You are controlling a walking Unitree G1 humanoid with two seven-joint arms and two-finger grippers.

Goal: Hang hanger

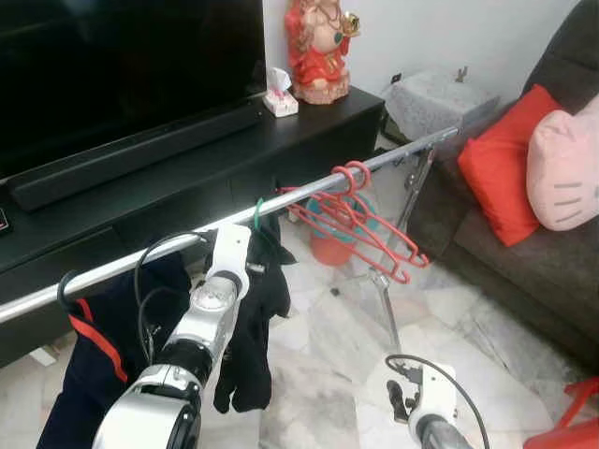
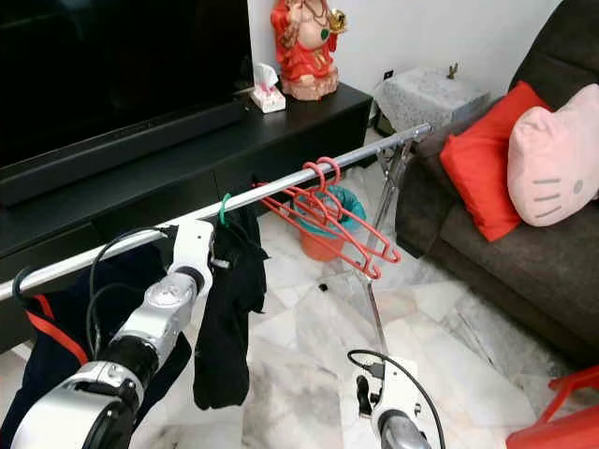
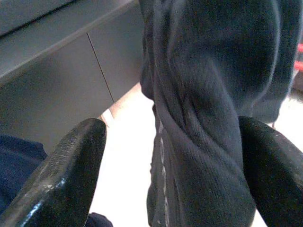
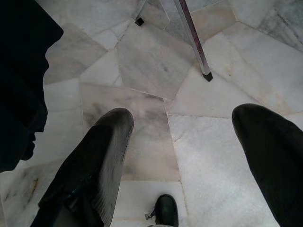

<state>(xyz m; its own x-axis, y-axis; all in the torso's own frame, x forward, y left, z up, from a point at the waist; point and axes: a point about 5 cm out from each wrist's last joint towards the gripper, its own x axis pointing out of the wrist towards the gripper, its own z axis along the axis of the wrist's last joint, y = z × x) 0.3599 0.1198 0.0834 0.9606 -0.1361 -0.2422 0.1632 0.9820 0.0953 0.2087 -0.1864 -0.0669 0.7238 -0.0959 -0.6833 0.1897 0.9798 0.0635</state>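
Note:
A silver clothes rail point(image 1: 309, 192) runs across the room. A green hanger hook point(image 1: 257, 213) sits on it, carrying a black garment point(image 1: 257, 318). Several red hangers point(image 1: 360, 220) hang further right on the rail. My left arm reaches up to the rail just left of the green hook. In the left wrist view my left gripper point(image 3: 170, 137) is open, the black garment point(image 3: 208, 118) hanging between its fingers point(image 3: 71, 161) and brushing one of them. My right gripper point(image 4: 182, 127) hangs low over the marble floor, open and holding nothing.
A navy garment with a red stripe point(image 1: 94, 346) hangs at the rail's left end. Behind the rail stands a black TV stand point(image 1: 187, 178). A dark sofa point(image 1: 524, 253) with a red cushion point(image 1: 501, 164) is on the right. The rack's leg point(image 4: 191, 38) stands on the floor.

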